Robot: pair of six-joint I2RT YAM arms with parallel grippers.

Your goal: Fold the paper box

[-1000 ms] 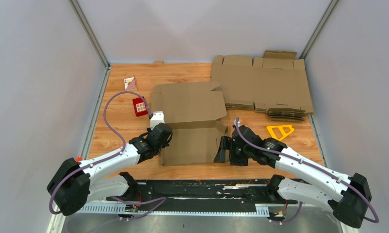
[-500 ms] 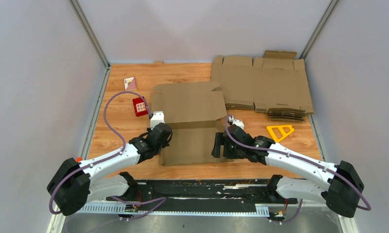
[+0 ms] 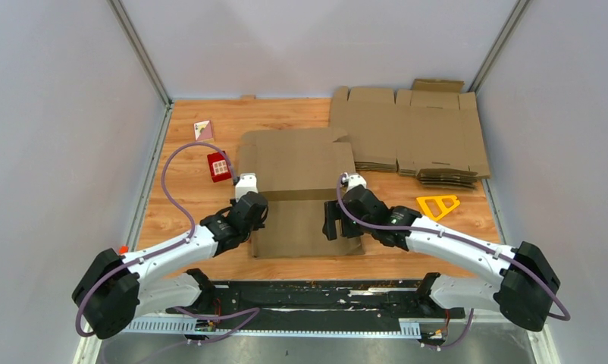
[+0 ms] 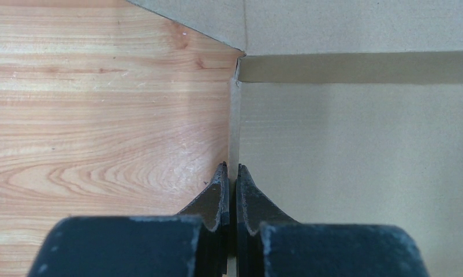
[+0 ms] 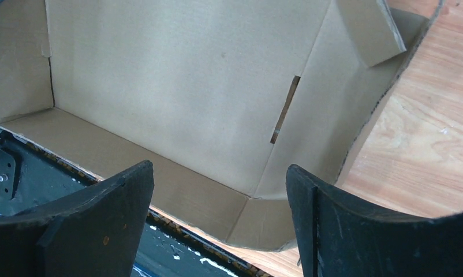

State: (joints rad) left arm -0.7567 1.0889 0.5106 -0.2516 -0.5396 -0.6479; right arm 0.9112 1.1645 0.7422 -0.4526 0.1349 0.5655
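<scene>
Brown paper box (image 3: 297, 163) on desk (image 3: 286, 114), left hand (image 4: 230, 187) pinching its left wall, right hand (image 5: 219, 176) agape over right wall.

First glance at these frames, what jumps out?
The half-folded paper box sits mid-table. The left gripper is pinched shut on its left wall, and the right gripper is wide open at its right side. A pile of flat cardboard sheets lies far right, and a small red box lies left.
</scene>
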